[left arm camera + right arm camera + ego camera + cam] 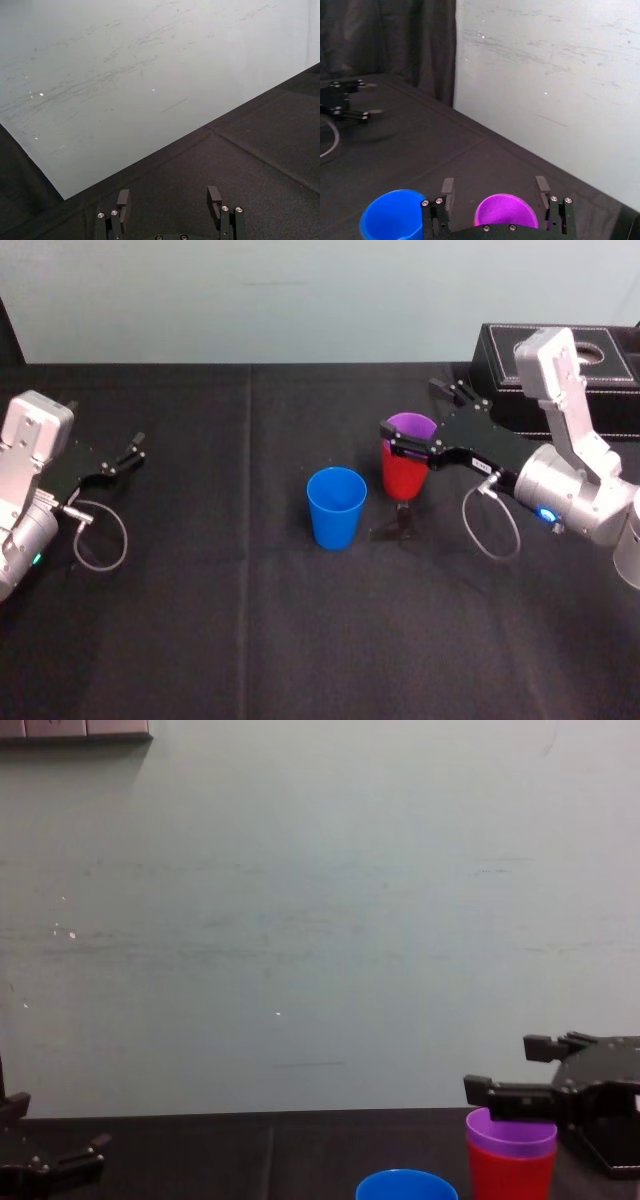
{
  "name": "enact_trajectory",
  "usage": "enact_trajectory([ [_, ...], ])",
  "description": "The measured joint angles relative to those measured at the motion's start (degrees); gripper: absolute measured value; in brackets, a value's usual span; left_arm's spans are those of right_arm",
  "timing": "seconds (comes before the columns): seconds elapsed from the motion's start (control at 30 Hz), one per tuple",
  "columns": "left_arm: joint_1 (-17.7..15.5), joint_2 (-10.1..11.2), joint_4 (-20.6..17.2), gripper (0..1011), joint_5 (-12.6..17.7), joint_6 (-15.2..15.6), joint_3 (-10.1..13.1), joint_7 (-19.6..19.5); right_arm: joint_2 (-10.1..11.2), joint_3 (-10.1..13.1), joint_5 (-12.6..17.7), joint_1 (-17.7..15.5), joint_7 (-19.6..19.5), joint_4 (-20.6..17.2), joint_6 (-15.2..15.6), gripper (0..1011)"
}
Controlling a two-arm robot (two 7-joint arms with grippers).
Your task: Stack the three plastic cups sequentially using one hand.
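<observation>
Right gripper [412, 410] at nested cups
Its jaws stand apart, just above the rim of the purple cup [411, 426], which sits inside the red cup [403, 475]; the empty blue cup [335, 508] stands upright just beside them on the table [200, 640]; left gripper [130, 452] idles far left, jaws apart.

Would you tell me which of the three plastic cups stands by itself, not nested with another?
The blue plastic cup: it stands alone, whereas the purple plastic cup is nested inside the red plastic cup.
</observation>
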Motion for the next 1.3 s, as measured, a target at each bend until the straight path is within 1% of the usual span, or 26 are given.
enact_trajectory([
  [0.1, 0.0, 0.0, 0.0, 1005, 0.0, 0.0, -0.01, 0.0, 0.78, 0.76, 0.59, -2.76, -0.09, -2.65, -0.17, 1003],
  [0.13, 0.0, 0.0, 0.0, 1005, 0.0, 0.0, 0.0, 0.0, 1.27, 1.22, 1.27, -4.61, -0.04, -4.27, -0.28, 1003],
  [0.17, 0.01, 0.0, 0.0, 1004, 0.0, 0.0, -0.01, 0.0, 1.55, 1.42, 1.63, -5.58, -0.01, -5.11, -0.31, 1003],
  [0.2, 0.0, 0.0, 0.0, 1005, 0.0, 0.0, -0.01, 0.0, 2.1, 1.73, 2.25, -7.51, 0.07, -6.79, -0.36, 1003],
  [0.23, 0.0, 0.0, 0.0, 1005, 0.0, 0.0, -0.01, 0.0, 2.36, 1.87, 2.59, -8.44, 0.19, -7.5, -0.41, 1003],
  [0.27, 0.0, 0.0, 0.0, 1005, 0.0, 0.0, 0.0, 0.0, 2.89, 2.07, 3.16, -10.32, 0.37, -8.86, -0.5, 1003],
  [0.4, 0.0, 0.0, 0.0, 1005, 0.0, 0.0, 0.0, 0.0, 3.69, 2.28, 3.89, -13.74, 0.44, -10.58, -0.97, 1003],
  [0.53, 0.0, 0.0, 0.0, 1005, 0.0, 0.0, 0.0, 0.0, 4.03, 1.94, 3.86, -15.81, 0.51, -10.84, -1.53, 1003],
  [0.67, 0.0, 0.0, 0.0, 1005, 0.0, 0.0, 0.0, 0.0, 4.01, 1.02, 2.85, -16.27, 0.46, -10.68, -1.52, 1003],
  [0.83, 0.0, 0.0, 0.0, 1005, 0.0, 0.0, 0.0, 0.0, 3.19, -0.59, 1.04, -15.36, 0.33, -9.62, -0.93, 1003],
  [0.87, 0.0, 0.0, 0.0, 1005, 0.0, 0.0, 0.0, 0.0, 2.52, -1.32, 0.13, -14.56, 0.05, -8.9, -0.57, 1003],
  [0.93, 0.0, 0.0, 0.0, 1005, 0.0, 0.0, 0.0, 0.0, 2.27, -1.54, -0.15, -14.31, -0.04, -8.66, -0.45, 1003],
  [0.97, 0.0, 0.0, 0.0, 1005, 0.0, 0.0, 0.0, 0.0, 1.73, -1.99, -0.65, -13.75, -0.21, -8.04, -0.22, 1003],
  [1.13, 0.0, 0.0, 0.0, 1005, 0.0, 0.0, 0.0, 0.0, -0.18, -2.9, -1.87, -12.14, -1.0, -6.21, 0.18, 1003],
  [1.23, 0.0, 0.0, 0.0, 1005, 0.0, 0.0, 0.0, 0.0, -1.85, -3.51, -2.59, -10.83, -1.48, -4.43, 0.57, 1003],
  [1.27, 0.0, 0.0, 0.0, 1005, 0.0, -0.01, 0.0, 0.0, -1.85, -3.51, -2.59, -10.83, -1.48, -4.43, 0.57, 1003],
  [1.3, 0.0, 0.0, 0.0, 1005, 0.0, 0.0, 0.0, 0.0, -2.52, -3.74, -2.84, -10.32, -1.69, -3.71, 0.66, 1003],
])
